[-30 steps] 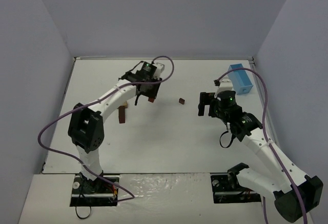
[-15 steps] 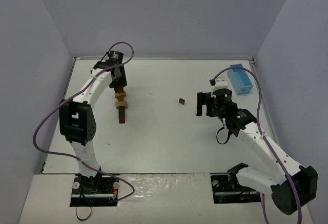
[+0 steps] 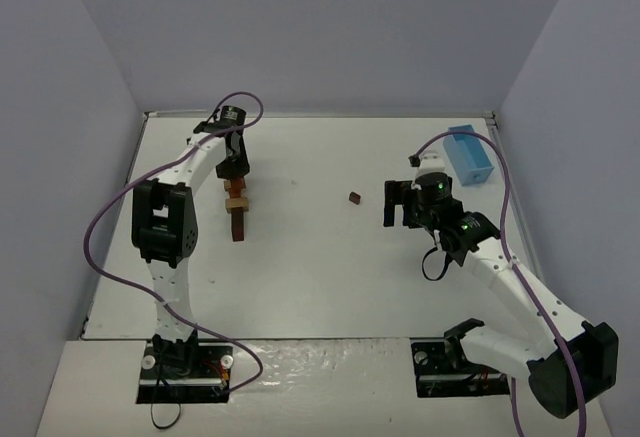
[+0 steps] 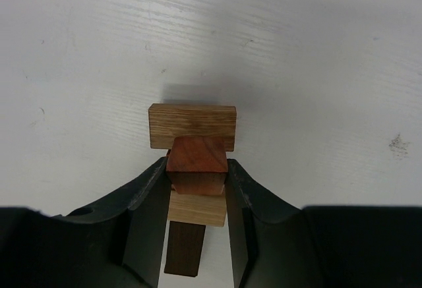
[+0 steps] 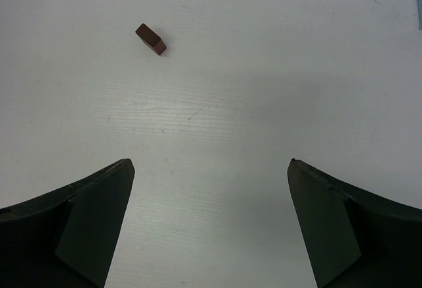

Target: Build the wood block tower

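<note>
Left side, far part of the table (image 3: 300,277). Left arm reaches out over the wood block tower (image 3: 237,215), a narrow stack standing far-left, well apart from everything else.

Left gripper (image 4: 196,169) is clenched on 1 reddish-brown block (image 4: 196,153), a finger pressing each side. The block hangs directly above the stack. In the wrist view, 3 tower pieces show past it:
- a wide tan block (image 4: 191,124) lying crosswise
- a paler tan block (image 4: 196,210)
- a dark brown piece (image 4: 184,248)

Cannot tell whether the held block touches the tower top.

Right side. Right gripper (image 5: 211,222) is released, jaws spread wide with nothing between them. It hovers above bare table right of centre.

1 loose dark block (image 5: 151,39) lies flat on the table ahead and to the left of the right gripper, between the 2 arms. It is nearer the right gripper than the tower.

Light blue box (image 3: 470,154) sits at the far right, near the wall, behind the right arm.
</note>
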Motion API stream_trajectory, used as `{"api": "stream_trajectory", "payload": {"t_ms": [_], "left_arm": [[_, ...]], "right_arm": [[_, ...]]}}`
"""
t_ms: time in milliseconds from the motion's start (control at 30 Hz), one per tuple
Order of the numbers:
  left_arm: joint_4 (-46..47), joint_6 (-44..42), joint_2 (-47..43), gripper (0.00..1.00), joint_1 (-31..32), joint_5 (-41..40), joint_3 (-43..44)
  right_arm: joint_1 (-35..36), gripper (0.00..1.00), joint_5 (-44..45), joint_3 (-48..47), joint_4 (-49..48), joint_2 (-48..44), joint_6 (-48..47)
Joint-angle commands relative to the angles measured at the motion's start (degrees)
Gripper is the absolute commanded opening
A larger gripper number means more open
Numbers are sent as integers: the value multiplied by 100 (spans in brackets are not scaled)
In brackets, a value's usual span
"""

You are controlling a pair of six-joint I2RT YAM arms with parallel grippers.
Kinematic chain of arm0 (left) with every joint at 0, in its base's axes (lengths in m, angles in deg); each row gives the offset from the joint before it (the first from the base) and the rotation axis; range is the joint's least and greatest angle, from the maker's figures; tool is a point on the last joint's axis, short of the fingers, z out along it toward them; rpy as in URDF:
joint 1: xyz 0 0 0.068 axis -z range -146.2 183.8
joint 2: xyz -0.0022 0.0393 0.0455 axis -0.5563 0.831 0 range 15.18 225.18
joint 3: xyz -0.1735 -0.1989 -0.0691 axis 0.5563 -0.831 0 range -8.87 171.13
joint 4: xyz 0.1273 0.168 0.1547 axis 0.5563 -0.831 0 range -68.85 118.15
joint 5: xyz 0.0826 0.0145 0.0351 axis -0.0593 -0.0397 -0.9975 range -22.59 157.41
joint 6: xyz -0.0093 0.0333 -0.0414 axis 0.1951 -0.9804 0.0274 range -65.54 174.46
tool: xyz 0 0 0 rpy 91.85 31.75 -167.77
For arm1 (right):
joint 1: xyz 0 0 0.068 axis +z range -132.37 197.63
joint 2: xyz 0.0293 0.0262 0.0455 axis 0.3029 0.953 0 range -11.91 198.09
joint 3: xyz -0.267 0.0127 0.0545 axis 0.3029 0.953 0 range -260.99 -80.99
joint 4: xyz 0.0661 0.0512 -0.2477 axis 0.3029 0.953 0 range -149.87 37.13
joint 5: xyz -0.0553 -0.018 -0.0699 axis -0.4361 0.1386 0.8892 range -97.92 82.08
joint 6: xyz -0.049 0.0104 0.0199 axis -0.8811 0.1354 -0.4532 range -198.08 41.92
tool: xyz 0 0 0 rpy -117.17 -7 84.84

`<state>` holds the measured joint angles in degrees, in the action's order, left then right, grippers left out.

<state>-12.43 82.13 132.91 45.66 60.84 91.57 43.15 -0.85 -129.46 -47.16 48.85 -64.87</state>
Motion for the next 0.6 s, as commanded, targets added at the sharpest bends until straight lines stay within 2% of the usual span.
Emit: {"api": "stream_trajectory", "payload": {"t_ms": [0,567], "left_arm": [[178,-205,-196,7,-61,-103,267],[326,-534,-232,7,-119,59,98]], "right_arm": [[-47,100,14,-111,-199,24,-91],[-64,100,-44,-57,-216,117,-121]]}}
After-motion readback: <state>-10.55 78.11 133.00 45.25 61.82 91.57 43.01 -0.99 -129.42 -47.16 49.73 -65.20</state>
